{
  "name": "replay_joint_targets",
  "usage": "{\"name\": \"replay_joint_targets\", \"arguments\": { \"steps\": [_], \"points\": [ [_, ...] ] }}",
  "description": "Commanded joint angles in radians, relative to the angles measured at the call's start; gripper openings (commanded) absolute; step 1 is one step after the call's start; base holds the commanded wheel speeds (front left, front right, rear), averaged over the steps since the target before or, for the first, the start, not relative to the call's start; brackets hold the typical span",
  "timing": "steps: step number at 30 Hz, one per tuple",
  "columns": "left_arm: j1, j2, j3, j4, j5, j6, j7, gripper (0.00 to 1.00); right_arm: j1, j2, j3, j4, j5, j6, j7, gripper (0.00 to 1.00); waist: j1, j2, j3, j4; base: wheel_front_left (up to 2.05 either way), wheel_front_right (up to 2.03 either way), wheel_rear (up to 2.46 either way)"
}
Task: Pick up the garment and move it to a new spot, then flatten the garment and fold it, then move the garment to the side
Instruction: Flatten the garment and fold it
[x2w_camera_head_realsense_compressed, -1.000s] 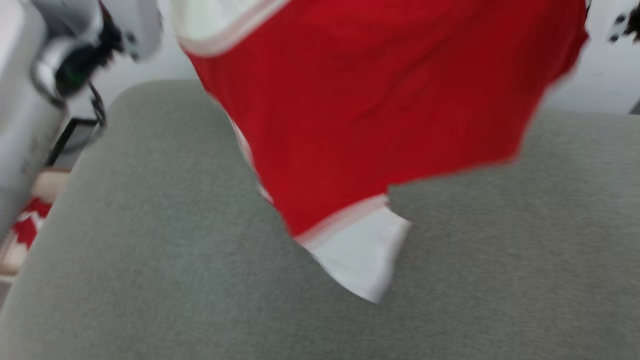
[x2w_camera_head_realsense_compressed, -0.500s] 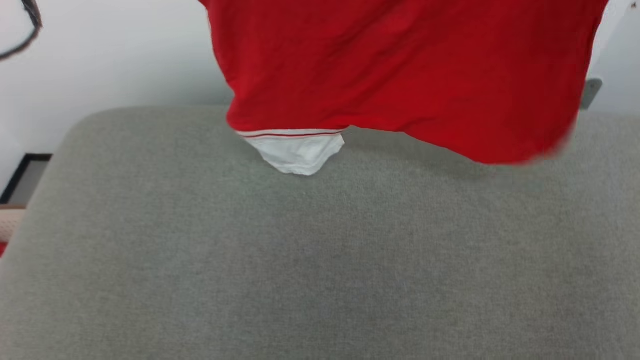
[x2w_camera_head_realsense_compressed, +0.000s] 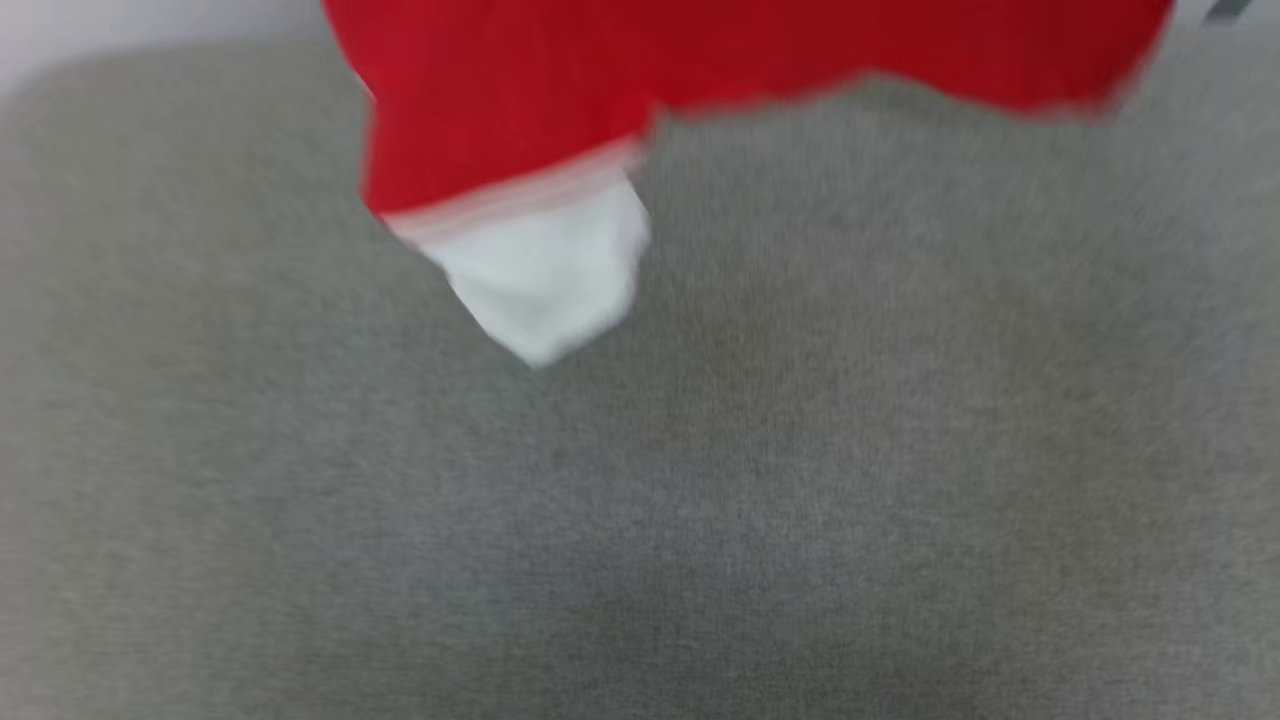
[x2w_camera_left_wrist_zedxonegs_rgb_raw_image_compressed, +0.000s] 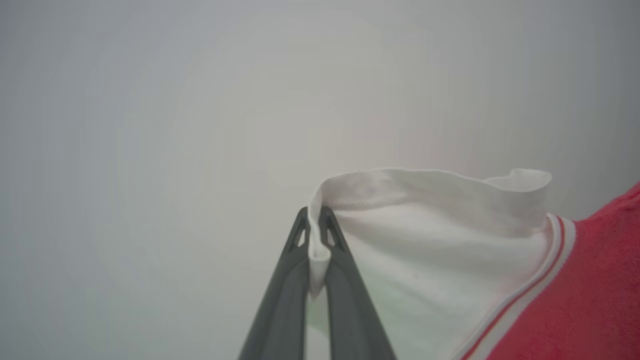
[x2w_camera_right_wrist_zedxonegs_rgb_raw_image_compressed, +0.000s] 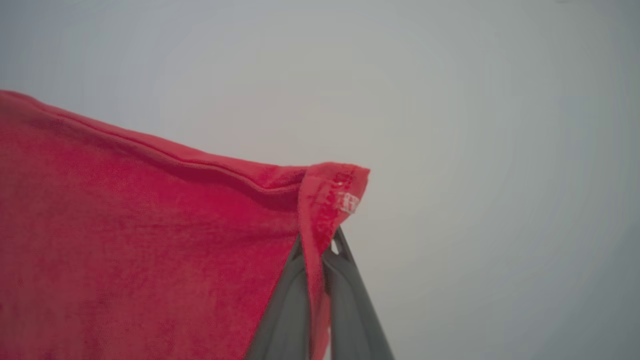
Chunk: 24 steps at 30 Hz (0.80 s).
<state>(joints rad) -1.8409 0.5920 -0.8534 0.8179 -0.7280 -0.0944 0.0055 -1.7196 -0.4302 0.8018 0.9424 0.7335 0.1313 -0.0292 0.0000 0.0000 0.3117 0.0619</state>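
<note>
Head camera tilted down since; white sleeve swung lower. Red jersey garment hangs across frame top over grey fabric bench, stretched between left gripper, clamping sleeve edge, and right gripper, clamping hem corner.

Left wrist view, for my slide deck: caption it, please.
Left hand pinches the white sleeve hem of the red jersey.

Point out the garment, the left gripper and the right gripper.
garment (x2w_camera_head_realsense_compressed: 760, 60): head view, on its red body.
left gripper (x2w_camera_left_wrist_zedxonegs_rgb_raw_image_compressed: 315, 222): left wrist view, between the fingertips clamping the white sleeve edge.
right gripper (x2w_camera_right_wrist_zedxonegs_rgb_raw_image_compressed: 320, 245): right wrist view, between the fingertips clamping a red hem corner.
</note>
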Motion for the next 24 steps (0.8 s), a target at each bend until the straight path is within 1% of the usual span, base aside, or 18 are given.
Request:
{"name": "replay_joint_targets", "arguments": {
  "steps": [1, 4, 6, 7, 8, 10, 12, 14, 16, 19, 22, 24],
  "points": [
    [-0.052, -0.024, 0.007, 0.030, 0.024, 0.026, -0.058, 0.00, -0.050, 0.028, -0.029, 0.054, -0.051, -0.001, -0.086, 0.00, 0.0000, 0.0000, 0.219, -0.045, 0.00, 0.00, 0.00],
    [-0.154, -0.050, 0.025, 0.058, 0.058, 0.048, -0.173, 0.00, -0.137, 0.063, -0.079, 0.144, -0.137, -0.001, -0.200, 0.00, 0.0000, 0.0000, 0.313, -0.033, 0.00, 0.00, 0.00],
    [-0.210, -0.068, 0.034, 0.067, 0.085, 0.055, -0.234, 0.00, -0.182, 0.077, -0.109, 0.179, -0.210, -0.001, -0.229, 0.00, 0.0000, 0.0000, 0.366, -0.018, 0.00, 0.00, 0.00],
    [-0.210, -0.068, 0.034, 0.067, 0.085, 0.055, -0.234, 0.00, -0.182, 0.077, -0.109, 0.179, -0.210, -0.001, -0.229, 0.00, 0.0000, 0.0000, 0.366, -0.018, 0.00, 0.00, 0.00],
    [-0.230, -0.079, 0.047, 0.072, 0.082, 0.060, -0.249, 0.00, -0.201, 0.080, -0.127, 0.186, -0.243, -0.001, -0.233, 0.00, 0.0000, 0.0000, 0.391, -0.009, 0.00, 0.00, 0.00],
    [-0.263, -0.097, 0.064, 0.055, 0.098, 0.047, -0.265, 0.00, -0.227, 0.071, -0.186, 0.149, -0.311, -0.001, -0.235, 0.00, 0.0000, 0.0000, 0.441, 0.011, 0.00, 0.00, 0.00],
    [-0.270, -0.106, 0.100, 0.020, 0.103, 0.038, -0.270, 0.00, -0.193, 0.069, -0.242, 0.126, -0.364, -0.001, -0.236, 0.00, 0.0000, 0.0000, 0.484, 0.029, 0.00, 0.00, 0.00],
    [-0.215, -0.112, 0.133, -0.014, 0.117, 0.034, -0.268, 0.00, -0.149, 0.079, -0.282, 0.106, -0.409, -0.001, -0.236, 0.00, 0.0000, 0.0000, 0.513, 0.043, 0.00, 0.00, 0.00],
    [-0.147, -0.121, 0.162, -0.035, 0.131, 0.027, -0.268, 0.00, -0.096, 0.094, -0.302, 0.109, -0.440, -0.001, -0.236, 0.00, 0.0000, 0.0000, 0.519, 0.054, 0.00, 0.00, 0.00],
    [-0.072, -0.134, 0.188, -0.038, 0.148, 0.012, -0.270, 0.00, -0.032, 0.103, -0.312, 0.125, -0.471, -0.001, -0.237, 0.00, 0.0000, 0.0000, 0.499, 0.072, 0.00, 0.00, 0.00],
    [0.007, -0.147, 0.195, -0.024, 0.148, -0.009, -0.270, 0.00, 0.017, 0.100, -0.303, 0.142, -0.476, -0.001, -0.237, 0.00, 0.0000, 0.0000, 0.469, 0.091, 0.00, 0.00, 0.00],
    [0.064, -0.157, 0.184, 0.008, 0.131, -0.021, -0.269, 0.00, 0.053, 0.094, -0.291, 0.157, -0.456, -0.001, -0.236, 0.00, 0.0000, 0.0000, 0.436, 0.106, 0.00, 0.00, 0.00]
  ]
}}
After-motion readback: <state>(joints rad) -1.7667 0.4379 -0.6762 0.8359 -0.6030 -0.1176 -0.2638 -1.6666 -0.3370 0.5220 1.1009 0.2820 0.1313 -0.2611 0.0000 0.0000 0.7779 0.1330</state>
